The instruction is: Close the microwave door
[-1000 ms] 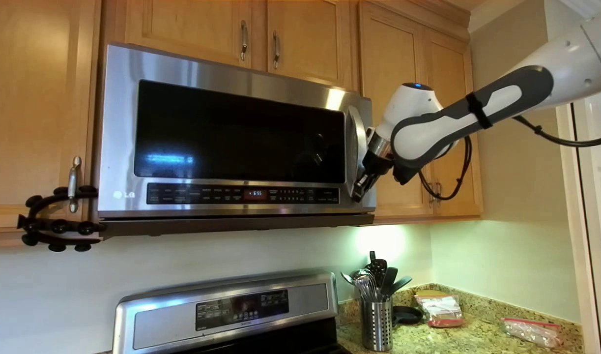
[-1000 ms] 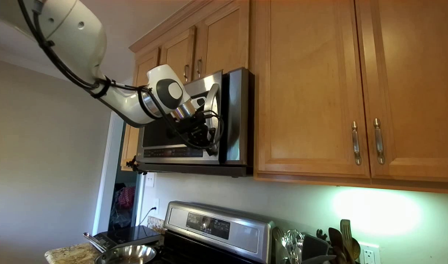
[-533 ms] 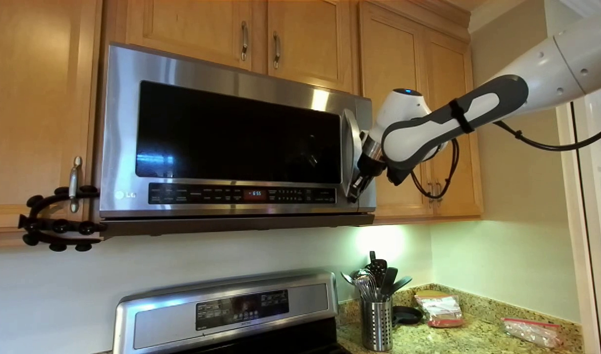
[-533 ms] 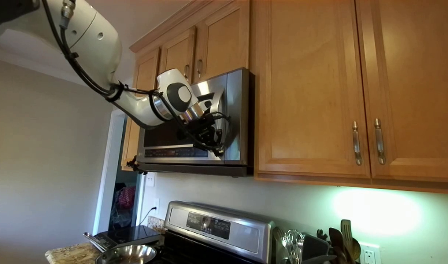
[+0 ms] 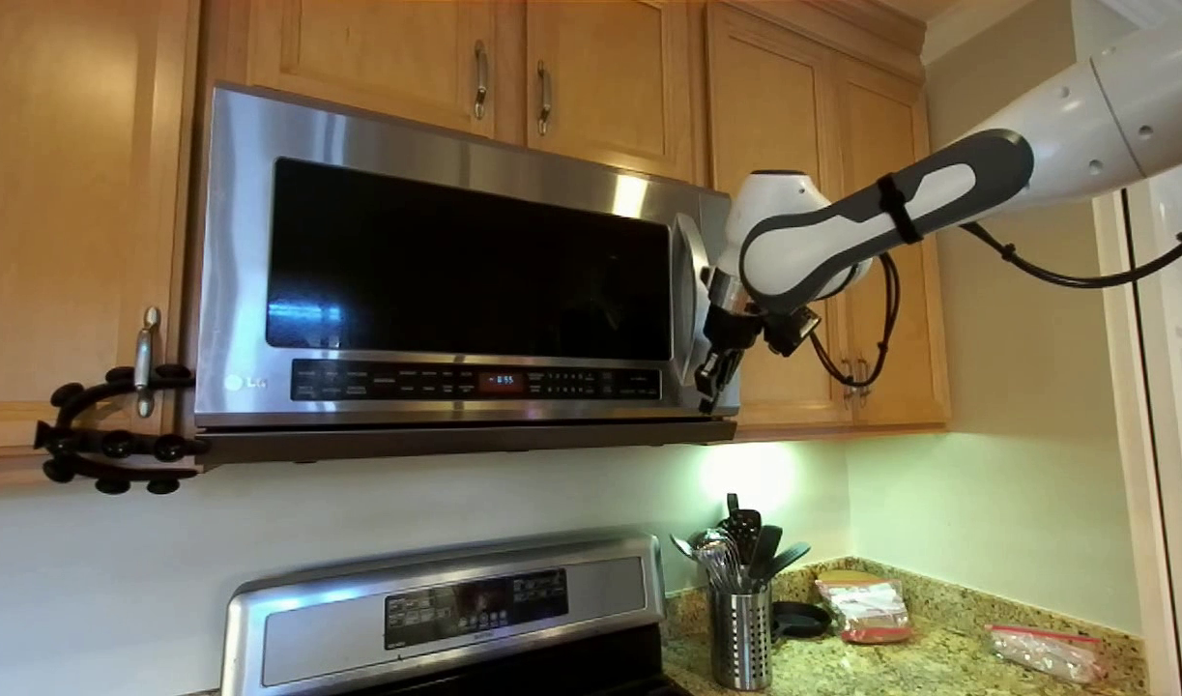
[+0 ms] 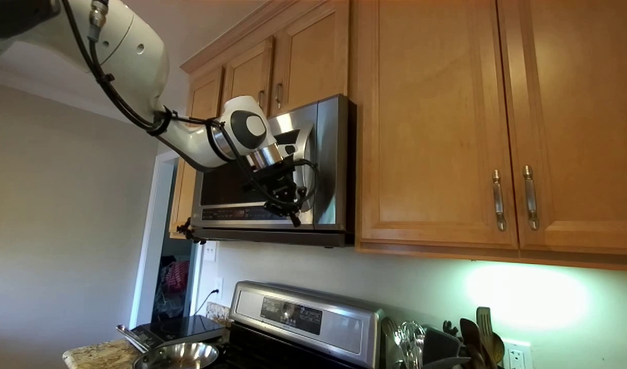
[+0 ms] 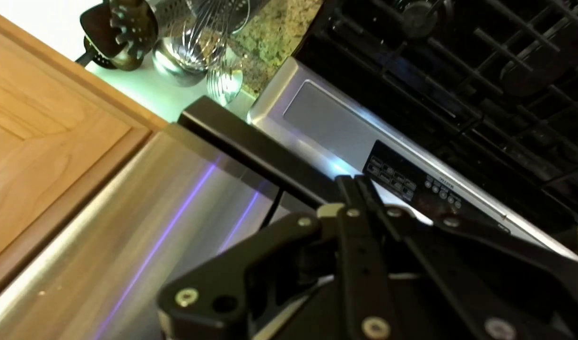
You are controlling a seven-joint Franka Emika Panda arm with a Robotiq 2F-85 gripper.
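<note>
The microwave door (image 5: 475, 261) has a steel frame, dark glass and a curved handle (image 5: 689, 290) at its right edge. In an exterior view the door (image 6: 302, 115) lies flush with the microwave body (image 6: 331, 154), with only a thin seam between. My gripper (image 5: 706, 401) points down in front of the handle's lower end; whether it touches the door I cannot tell. It also shows in an exterior view (image 6: 295, 220). In the wrist view the gripper (image 7: 354, 179) has its fingertips together with nothing between them. Its body hides most of the door there.
Wooden cabinets (image 6: 436, 123) surround the microwave. Below are the stove's back panel (image 5: 339, 628), a utensil holder (image 5: 742, 638) and bags (image 5: 866, 609) on the counter. A pan (image 6: 180, 353) sits on the stove. A dark flexible tripod (image 5: 117, 445) hangs at the microwave's left.
The door has swung inward from slightly ajar to flush with the body. My gripper pushed in with it, then tilted more downward and shifted slightly off the handle's lower end.
</note>
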